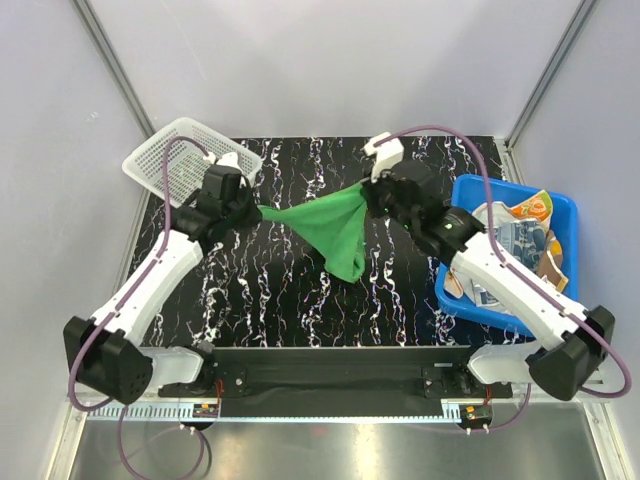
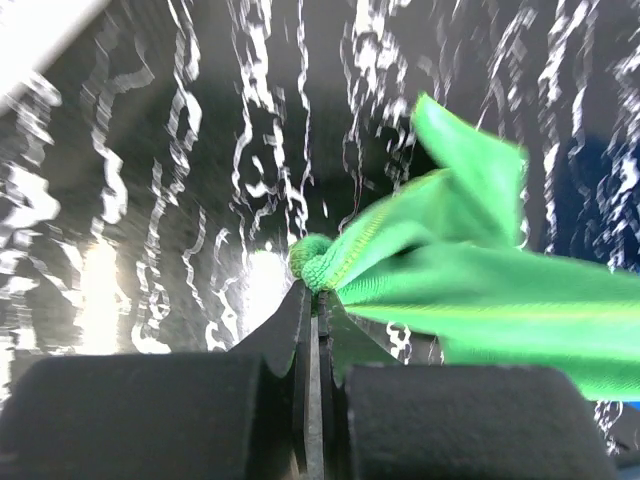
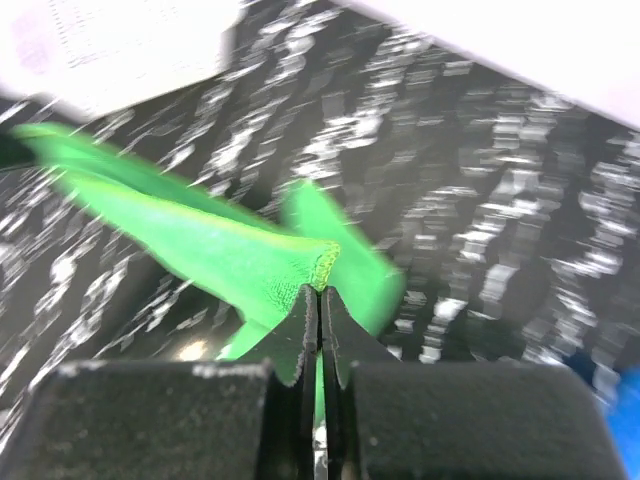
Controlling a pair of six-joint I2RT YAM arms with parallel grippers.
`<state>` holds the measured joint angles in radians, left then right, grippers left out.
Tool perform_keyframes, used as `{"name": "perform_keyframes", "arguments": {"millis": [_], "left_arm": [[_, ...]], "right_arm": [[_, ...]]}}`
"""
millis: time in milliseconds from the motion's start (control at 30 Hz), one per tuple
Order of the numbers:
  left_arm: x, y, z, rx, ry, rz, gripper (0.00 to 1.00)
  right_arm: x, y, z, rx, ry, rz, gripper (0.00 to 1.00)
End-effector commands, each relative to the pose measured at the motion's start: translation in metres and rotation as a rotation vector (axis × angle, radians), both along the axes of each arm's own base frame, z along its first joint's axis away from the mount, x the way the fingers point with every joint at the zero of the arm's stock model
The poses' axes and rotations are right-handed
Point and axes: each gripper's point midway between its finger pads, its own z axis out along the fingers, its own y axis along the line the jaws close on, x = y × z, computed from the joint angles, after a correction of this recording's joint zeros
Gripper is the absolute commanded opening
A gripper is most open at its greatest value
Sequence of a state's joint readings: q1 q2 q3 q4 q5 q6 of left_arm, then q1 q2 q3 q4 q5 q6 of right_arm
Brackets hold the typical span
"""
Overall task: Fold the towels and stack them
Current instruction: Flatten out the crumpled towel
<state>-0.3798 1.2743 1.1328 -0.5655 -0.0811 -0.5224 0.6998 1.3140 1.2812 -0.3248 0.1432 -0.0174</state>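
Towels aloft: one plain green soft cloth towel (image 1: 335,232), strung above black white-veined counter (image 1: 300,300), middle sagging. Two claws: left claw (image 2: 312,300) pinched tight on one corner, right claw (image 3: 320,295) clenched on opposite corner. One white mesh plastic basket (image 1: 175,160) far left. One blue plastic tub (image 1: 565,210) at right, patterned towels (image 1: 520,235) heaped inside, number unclear.

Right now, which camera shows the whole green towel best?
The top camera. It shows the whole green towel stretched out, sagging in the middle. The left wrist camera shows only one bunched corner pinched in the left fingers; the right wrist camera, blurry, shows another corner pinched in the right fingers.
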Motion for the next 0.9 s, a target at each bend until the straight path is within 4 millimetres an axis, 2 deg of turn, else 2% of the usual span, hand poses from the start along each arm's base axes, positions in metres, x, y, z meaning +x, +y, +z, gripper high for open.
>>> {"name": "perform_keyframes", "arguments": {"millis": [0,167,233,267,333,367,433,467,500,533,567,667,700,800,867], "left_arm": [[-0.013,0.031,0.015,0.142,0.007,0.045,0.0],[-0.023,0.039,0.05,0.156,-0.033,0.046,0.0],[-0.029,0.037,0.066,0.131,-0.047,0.028,0.0],[-0.033,0.033,0.077,0.091,-0.066,0.021,0.0],[-0.044,0.018,0.094,0.002,-0.082,-0.034,0.0],[-0.046,0.015,0.11,-0.04,-0.107,-0.036,0.0],[-0.055,0.013,0.127,-0.075,-0.115,-0.044,0.0],[-0.057,0.012,0.147,-0.101,-0.154,-0.043,0.0],[-0.06,0.01,0.156,-0.124,-0.164,-0.049,0.0],[-0.065,0.006,0.166,-0.158,-0.175,-0.07,0.0],[-0.074,-0.007,0.185,-0.236,-0.19,-0.125,0.0],[-0.093,-0.03,0.214,-0.4,-0.197,-0.215,0.0],[-0.097,-0.03,0.227,-0.418,-0.221,-0.216,0.0],[-0.111,-0.016,0.243,-0.401,-0.251,-0.17,0.0],[-0.113,-0.009,0.251,-0.385,-0.269,-0.146,0.0]], "right_arm": [[0.007,-0.056,0.003,-0.09,-0.017,-0.247,0.0],[-0.012,-0.075,0.039,-0.043,-0.071,-0.266,0.0],[-0.025,-0.068,0.049,-0.009,-0.068,-0.188,0.0],[-0.036,-0.07,0.062,0.01,-0.104,-0.142,0.0],[-0.051,-0.062,0.073,0.06,-0.154,-0.044,0.0],[-0.065,-0.069,0.09,0.106,-0.208,-0.023,0.0],[-0.078,-0.069,0.108,0.157,-0.258,0.019,0.0],[-0.086,-0.073,0.12,0.182,-0.285,0.034,0.0],[-0.096,-0.071,0.134,0.205,-0.303,0.072,0.0],[-0.1,-0.07,0.14,0.216,-0.307,0.095,0.0],[-0.104,-0.067,0.144,0.224,-0.303,0.118,0.0],[-0.123,-0.062,0.176,0.304,-0.348,0.202,0.0],[-0.132,-0.06,0.187,0.331,-0.365,0.237,0.0],[-0.149,-0.066,0.213,0.378,-0.414,0.273,0.0],[-0.153,-0.07,0.223,0.387,-0.435,0.27,0.0]]}}
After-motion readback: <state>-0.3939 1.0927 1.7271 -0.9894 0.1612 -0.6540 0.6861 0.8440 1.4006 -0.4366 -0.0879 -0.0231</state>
